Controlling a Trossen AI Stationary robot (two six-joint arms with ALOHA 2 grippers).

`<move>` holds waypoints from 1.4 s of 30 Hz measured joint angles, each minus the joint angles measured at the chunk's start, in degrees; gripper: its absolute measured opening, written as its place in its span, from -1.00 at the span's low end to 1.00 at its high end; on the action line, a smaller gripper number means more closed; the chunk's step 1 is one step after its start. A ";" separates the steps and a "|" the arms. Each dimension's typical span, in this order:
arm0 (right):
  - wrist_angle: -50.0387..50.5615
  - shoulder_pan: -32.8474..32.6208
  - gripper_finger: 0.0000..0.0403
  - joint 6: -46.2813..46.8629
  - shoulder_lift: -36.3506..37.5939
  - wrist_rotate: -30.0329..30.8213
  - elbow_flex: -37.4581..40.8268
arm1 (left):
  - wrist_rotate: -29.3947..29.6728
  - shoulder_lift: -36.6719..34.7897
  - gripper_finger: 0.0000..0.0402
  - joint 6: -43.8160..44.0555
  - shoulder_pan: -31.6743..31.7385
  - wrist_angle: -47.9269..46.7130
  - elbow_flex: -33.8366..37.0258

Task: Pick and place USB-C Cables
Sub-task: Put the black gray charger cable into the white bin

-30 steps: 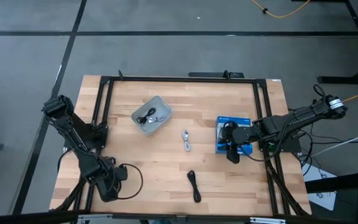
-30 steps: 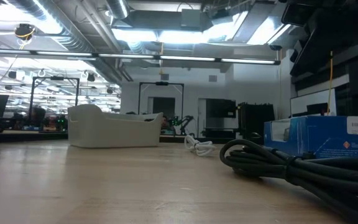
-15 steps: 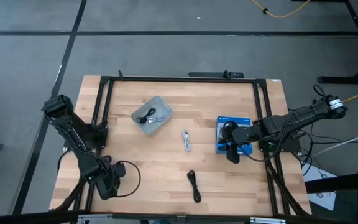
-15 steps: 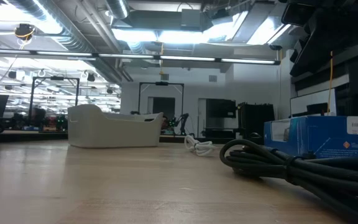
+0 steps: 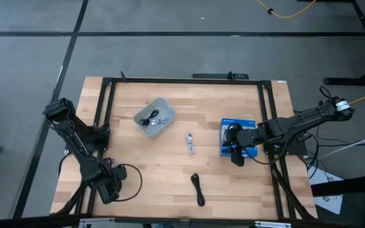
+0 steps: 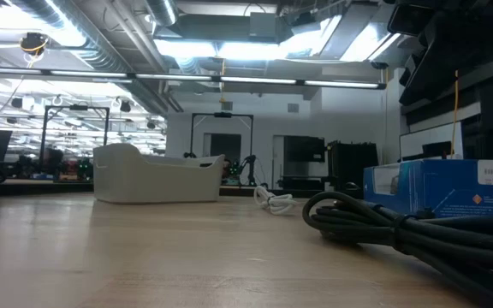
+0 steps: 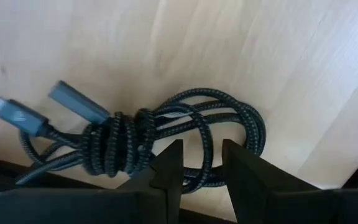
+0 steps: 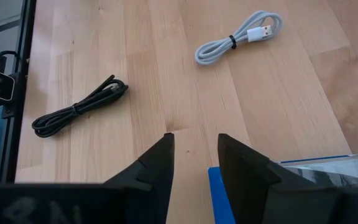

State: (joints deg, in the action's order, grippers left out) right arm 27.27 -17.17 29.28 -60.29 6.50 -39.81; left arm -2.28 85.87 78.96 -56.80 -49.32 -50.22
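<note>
Left gripper point(image 7: 201, 163) sits at the table's near-left corner, about 7 o'clock, jaws spread a narrow gap, right over a braided black cable point(image 7: 148, 140); a strand of the coil shows between the fingertips, contact can't be told. In the high view that cable point(image 5: 130, 179) is hidden under the gripper point(image 5: 108, 188). Right gripper point(image 8: 194, 146) hangs over the blue box point(image 5: 227, 136) at 3 o'clock, jaws apart, pinching nothing. Ahead of it: a second black cable point(image 8: 79, 107) and a white cable point(image 8: 238, 37), well apart on bare wood. From above, the white one point(image 5: 189, 143) lies at centre, the black point(image 5: 198, 189) at 6 o'clock. Tray point(image 5: 164, 105) at 11 o'clock holds more cables point(image 5: 152, 118).
</note>
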 joint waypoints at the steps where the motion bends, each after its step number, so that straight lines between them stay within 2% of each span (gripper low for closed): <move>1: 0.01 0.00 -0.37 0.00 0.00 0.00 0.00 | -0.57 0.44 -0.49 -0.01 0.00 0.18 0.00; 6: 0.02 0.00 -0.37 0.00 0.00 -0.01 0.00 | -1.76 1.93 -0.49 0.29 0.00 0.53 0.00; 14: 0.03 -0.01 -0.37 0.00 0.00 -0.02 0.00 | 1.17 1.94 -0.50 2.99 0.26 2.67 0.00; 17: 0.17 -0.01 -0.37 0.00 0.00 -0.02 0.00 | 1.12 1.94 -0.62 6.21 0.50 4.12 0.00; 21: 0.31 0.00 -0.37 0.00 0.00 -0.02 0.00 | 1.02 1.94 -0.91 5.77 1.49 10.21 0.00; 23: 0.31 -0.01 -0.37 0.00 0.00 -0.02 0.00 | 1.51 1.94 -0.94 4.26 1.91 12.40 0.00; 28: 0.31 -0.02 -0.37 0.00 0.00 -0.02 0.00 | 8.54 1.90 -0.97 -2.89 2.96 13.42 0.00; 32: 0.31 0.00 -0.37 0.00 0.00 -0.02 0.00 | 10.91 1.27 -0.98 -5.92 3.56 10.11 -1.82; 38: 0.28 0.00 -0.37 0.00 0.00 -0.02 0.00 | 21.59 1.04 -0.99 -13.74 3.58 -2.78 -13.08; 42: 0.28 0.00 -0.37 -0.02 0.00 -0.02 0.00 | 32.97 1.00 -0.99 -20.11 3.69 -12.13 -21.68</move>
State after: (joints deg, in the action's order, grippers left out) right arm 27.55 -17.17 29.26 -60.29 6.48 -39.81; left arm 30.69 86.87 58.85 -53.11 -61.46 -71.90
